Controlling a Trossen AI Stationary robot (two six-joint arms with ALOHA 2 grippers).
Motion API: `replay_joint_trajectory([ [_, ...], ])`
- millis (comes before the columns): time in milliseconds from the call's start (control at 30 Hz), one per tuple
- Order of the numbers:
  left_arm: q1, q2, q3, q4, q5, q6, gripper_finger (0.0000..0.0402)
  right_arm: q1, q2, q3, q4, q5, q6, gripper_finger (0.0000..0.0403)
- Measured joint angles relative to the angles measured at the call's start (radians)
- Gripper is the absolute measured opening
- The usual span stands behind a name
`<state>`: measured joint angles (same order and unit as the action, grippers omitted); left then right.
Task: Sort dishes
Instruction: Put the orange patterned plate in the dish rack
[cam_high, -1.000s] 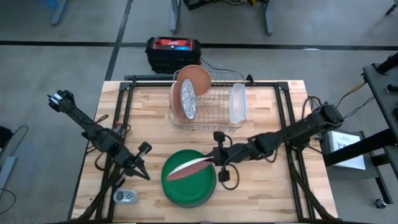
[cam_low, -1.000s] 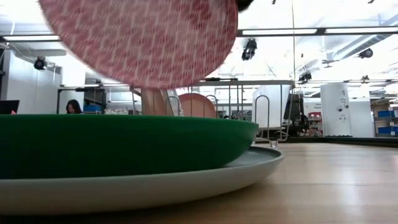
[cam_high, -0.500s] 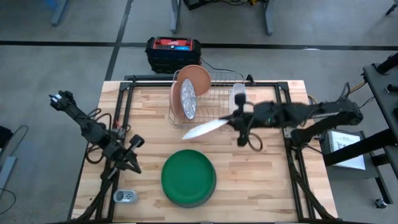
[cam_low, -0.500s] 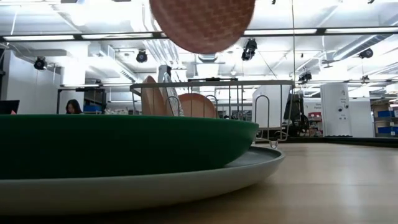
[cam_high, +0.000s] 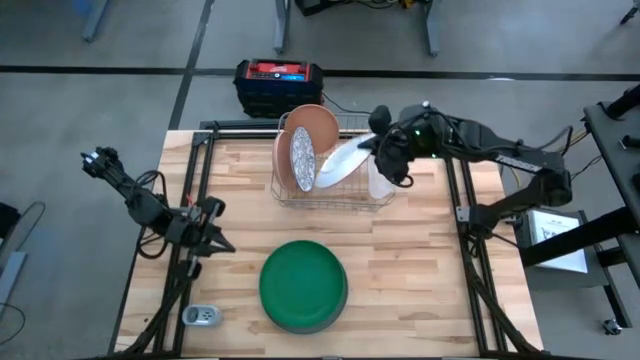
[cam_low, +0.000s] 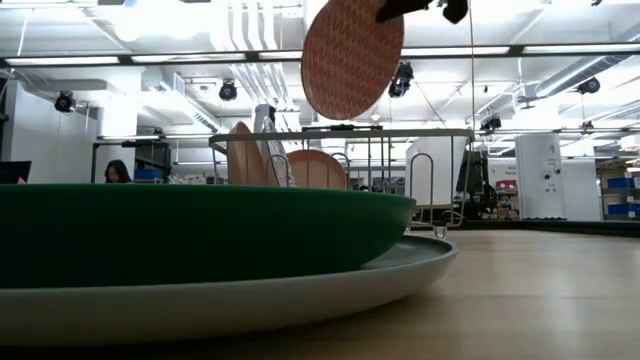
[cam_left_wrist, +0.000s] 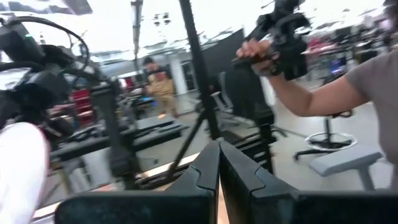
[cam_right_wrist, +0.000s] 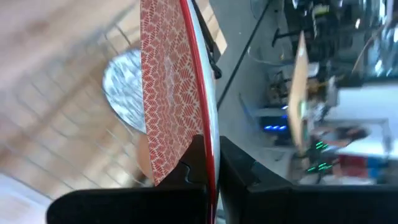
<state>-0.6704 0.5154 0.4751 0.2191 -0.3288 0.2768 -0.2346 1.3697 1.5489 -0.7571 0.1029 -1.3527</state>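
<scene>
My right gripper (cam_high: 374, 150) is shut on the red-and-white patterned plate (cam_high: 338, 162), holding it above the silver wire rack (cam_high: 345, 192) at the table's far side. The plate also shows in the low view (cam_low: 352, 58). In the rack, two terracotta-pink plates (cam_high: 312, 122) and a silver-patterned plate (cam_high: 303, 158) stand on edge, beside a clear tub (cam_high: 380, 180). The dark green plate (cam_high: 303, 285) lies on the pale grey plate (cam_low: 405, 268) near the front edge. My left gripper (cam_high: 207, 228) is shut and empty at the left. My right gripper pinches the patterned plate's rim (cam_right_wrist: 210, 134) between its two fingers, one on the red patterned face and one on the white underside. The fingers come slanting down from the table's right. The plate is lifted clear, tilted steeply on edge above the rack.
A small grey device (cam_high: 200, 315) lies at the front left corner. A black box with a red top (cam_high: 280, 77) stands on the floor beyond the far edge. A person's arm and hand (cam_left_wrist: 292, 93) show in the room past my left gripper.
My right gripper has carried the patterned plate up from over the green plate toward the far edge, to above the rack. The plate is still steeply on edge. My left gripper has drawn back a little toward the left and far edges.
</scene>
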Motion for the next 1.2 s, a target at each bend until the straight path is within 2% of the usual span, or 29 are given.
replay_joint_trajectory([
  [267,0.0,-0.002,0.0,0.002,-0.166,0.059,0.0,-0.034,0.149,0.083,-0.024,0.004,-0.35,0.0002],
  [433,0.0,0.0,0.0,0.0,-0.214,0.059,0.0,-0.033,0.234,0.098,-0.032,0.101,-0.471,0.0002],
  [533,0.0,0.0,0.0,-0.001,-0.241,0.065,0.0,-0.035,0.27,0.099,-0.028,0.117,-0.556,0.0002],
  [833,0.0,0.0,0.0,-0.003,-0.267,0.104,0.0,-0.034,0.318,0.1,0.002,0.185,-0.619,0.0002],
  [1200,0.0,0.0,0.0,-0.011,-0.267,0.104,0.0,-0.032,0.314,0.101,0.078,0.185,-0.622,0.0002],
])
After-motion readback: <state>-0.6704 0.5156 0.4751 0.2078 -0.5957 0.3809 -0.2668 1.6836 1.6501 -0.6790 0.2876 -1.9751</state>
